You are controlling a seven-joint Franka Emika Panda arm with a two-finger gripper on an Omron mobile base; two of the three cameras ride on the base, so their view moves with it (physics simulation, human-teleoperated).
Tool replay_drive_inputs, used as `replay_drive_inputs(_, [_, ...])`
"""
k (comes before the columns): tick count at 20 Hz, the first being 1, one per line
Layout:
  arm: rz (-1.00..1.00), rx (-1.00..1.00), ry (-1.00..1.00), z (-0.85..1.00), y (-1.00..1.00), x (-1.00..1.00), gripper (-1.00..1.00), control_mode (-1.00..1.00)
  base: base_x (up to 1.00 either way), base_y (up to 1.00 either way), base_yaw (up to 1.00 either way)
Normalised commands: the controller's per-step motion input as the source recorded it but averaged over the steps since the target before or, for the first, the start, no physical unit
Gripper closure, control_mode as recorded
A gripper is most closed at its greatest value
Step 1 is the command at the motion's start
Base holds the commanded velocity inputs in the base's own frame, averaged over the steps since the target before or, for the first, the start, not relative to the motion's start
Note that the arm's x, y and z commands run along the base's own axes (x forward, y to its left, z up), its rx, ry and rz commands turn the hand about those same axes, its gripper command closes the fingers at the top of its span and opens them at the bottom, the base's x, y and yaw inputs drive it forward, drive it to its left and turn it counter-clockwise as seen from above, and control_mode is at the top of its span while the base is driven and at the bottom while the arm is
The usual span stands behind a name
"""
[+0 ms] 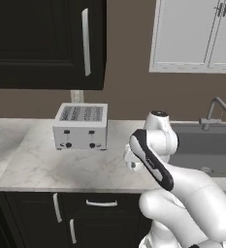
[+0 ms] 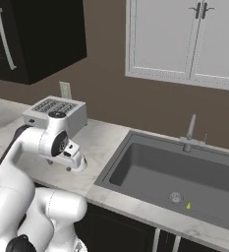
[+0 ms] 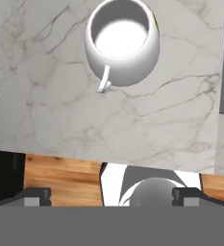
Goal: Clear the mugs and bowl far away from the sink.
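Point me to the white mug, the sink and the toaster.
white mug [image 3: 122, 45]: hand view, on its inner bottom.
sink [image 2: 185, 179]: right base view, on the basin floor.
toaster [image 1: 80, 127]: left base view, on its front face.

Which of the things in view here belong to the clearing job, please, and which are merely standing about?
Job:
- squat glossy white mug on the marble counter
- large dark grey recessed sink

Standing about:
- silver slotted toaster
- grey metal faucet
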Motion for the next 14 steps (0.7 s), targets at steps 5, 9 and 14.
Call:
replay_drive_inputs(5, [0.0, 0.0, 0.0, -0.2, 0.02, 0.13, -1.0, -1.0, 0.0, 0.0, 0.0])
replay_drive_inputs(9, [0.0, 0.0, 0.0, -0.18, 0.03, 0.15, -1.0, -1.0, 0.0, 0.0, 0.0])
replay_drive_inputs(14, [0.0, 0.0, 0.0, -0.14, 0.04, 0.17, -1.0, -1.0, 0.0, 0.0, 0.0])
